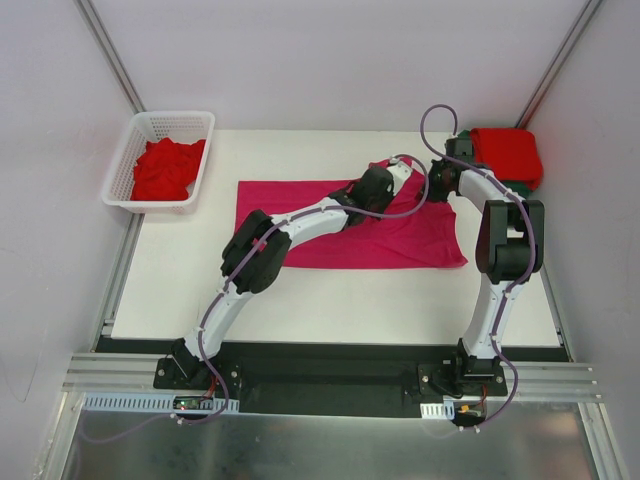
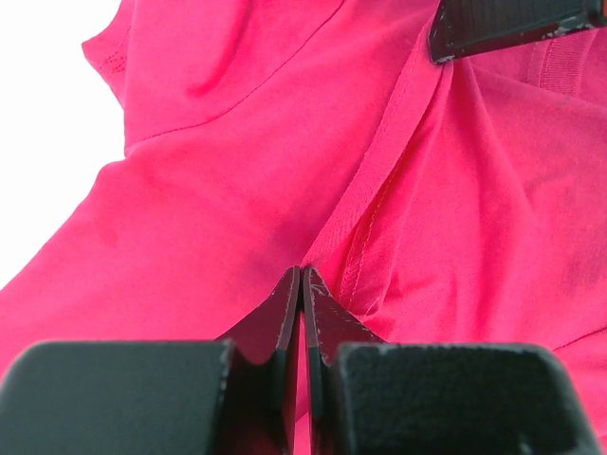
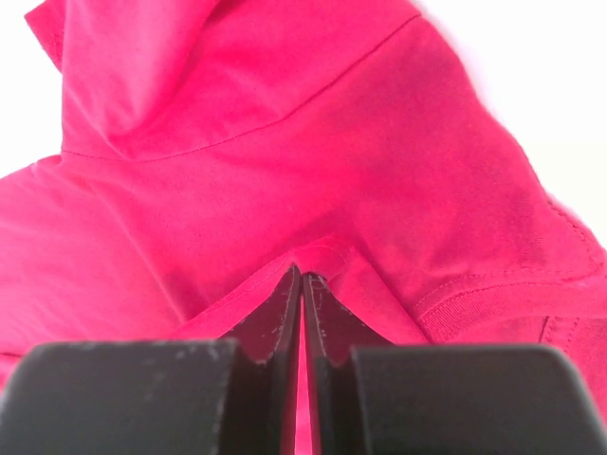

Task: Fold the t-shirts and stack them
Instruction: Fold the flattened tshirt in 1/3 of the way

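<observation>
pink t-shirt [image 1: 285, 195]: spread across the middle of the bench [image 1: 330, 300], mostly flat, but bunched up at its far right part where the two arms meet

left jaws: pressed together on a ridge of pink cloth right by a stitched hem, so they're pinching the shirt. The left arm [image 1: 300, 225] lies diagonally over the shirt to get there.

right jaws: same deal, tips closed on a little tent of pink fabric with a hem band just beside them. The right arm [image 1: 505, 245] comes in from the right edge.

folded red t-shirt [image 1: 510, 155]: at the far right corner of the bench, just beyond the right arm's wrist. Looks like the start of the stack.

red t-shirts [image 1: 165, 170]: crumpled in the white basket [image 1: 145, 206] at the far left, well apart from the action

step in hand (my guess): a fold of the pink one, with both pinches on its far right part

how to do it well: lift both pinches together and level so the cloth between them is taut. Carry the edge over in one arc and lay it down square on the rest of the shirt, no dragging. Go only high enough to clear the fabric, or the whole shirt slides on the bench.

watch out: the pinches are near each other, so the wrists could bump. I also can't tell if each pinch has one layer or two, so worth checking before pulling.

left to do: finish this fold, put it on the red one, then do the basket lot
</observation>
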`<state>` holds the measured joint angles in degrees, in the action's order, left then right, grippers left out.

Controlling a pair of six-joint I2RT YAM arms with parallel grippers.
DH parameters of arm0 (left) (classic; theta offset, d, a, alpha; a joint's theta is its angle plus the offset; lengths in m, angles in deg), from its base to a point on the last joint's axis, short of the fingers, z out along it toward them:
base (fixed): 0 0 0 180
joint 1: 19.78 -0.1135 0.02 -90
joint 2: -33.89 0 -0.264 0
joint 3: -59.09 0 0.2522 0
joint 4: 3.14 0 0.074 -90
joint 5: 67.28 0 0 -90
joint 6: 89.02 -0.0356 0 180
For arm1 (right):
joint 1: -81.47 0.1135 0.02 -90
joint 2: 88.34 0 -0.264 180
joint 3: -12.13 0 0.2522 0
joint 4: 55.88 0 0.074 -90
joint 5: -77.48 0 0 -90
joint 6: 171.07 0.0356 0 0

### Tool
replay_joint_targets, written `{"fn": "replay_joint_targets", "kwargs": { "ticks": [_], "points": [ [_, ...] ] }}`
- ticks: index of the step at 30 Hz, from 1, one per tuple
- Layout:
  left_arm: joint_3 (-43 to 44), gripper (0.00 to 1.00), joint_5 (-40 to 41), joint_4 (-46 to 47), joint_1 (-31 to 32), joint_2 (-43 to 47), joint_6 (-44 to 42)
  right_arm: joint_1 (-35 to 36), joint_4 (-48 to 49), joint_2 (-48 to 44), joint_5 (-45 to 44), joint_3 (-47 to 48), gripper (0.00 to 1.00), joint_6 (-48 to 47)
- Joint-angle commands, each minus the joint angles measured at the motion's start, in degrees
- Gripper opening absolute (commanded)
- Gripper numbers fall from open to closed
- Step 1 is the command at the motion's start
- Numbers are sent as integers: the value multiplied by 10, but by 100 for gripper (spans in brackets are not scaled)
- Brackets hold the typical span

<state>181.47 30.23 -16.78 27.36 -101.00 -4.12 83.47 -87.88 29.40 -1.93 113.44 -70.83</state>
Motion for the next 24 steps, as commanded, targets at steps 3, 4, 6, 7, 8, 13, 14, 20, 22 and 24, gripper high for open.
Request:
{"fn": "replay_joint_targets", "kwargs": {
  "ticks": [3,4,6,7,8,13,14,20,22,24],
  "points": [
    [27,2,-7,-13,-10,-3,9,-3,39,-44,16,-10,13,0],
    [27,6,-7,-13,-11,-3,10,-4,43,-45,17,-12,26,-2],
    [26,13,-7,-15,-13,-4,12,-3,54,-55,19,-23,40,-3],
    [26,24,-7,-14,-14,-3,14,-3,58,-58,22,-26,48,-4],
    [26,27,-7,-14,-15,-3,17,-3,66,-61,22,-30,50,-6],
    [25,53,0,-14,-20,0,19,-3,83,-95,19,-56,53,-14],
    [23,55,1,-14,-21,2,17,-4,85,-101,20,-59,54,-15],
    [0,71,13,-15,-23,35,8,-3,83,-138,32,-90,54,-8],
    [-20,75,13,-15,-23,58,11,-2,83,-149,35,-109,54,-2],
    [-45,79,10,-16,-22,75,16,-2,80,-166,36,-123,54,0]
  ]
}}
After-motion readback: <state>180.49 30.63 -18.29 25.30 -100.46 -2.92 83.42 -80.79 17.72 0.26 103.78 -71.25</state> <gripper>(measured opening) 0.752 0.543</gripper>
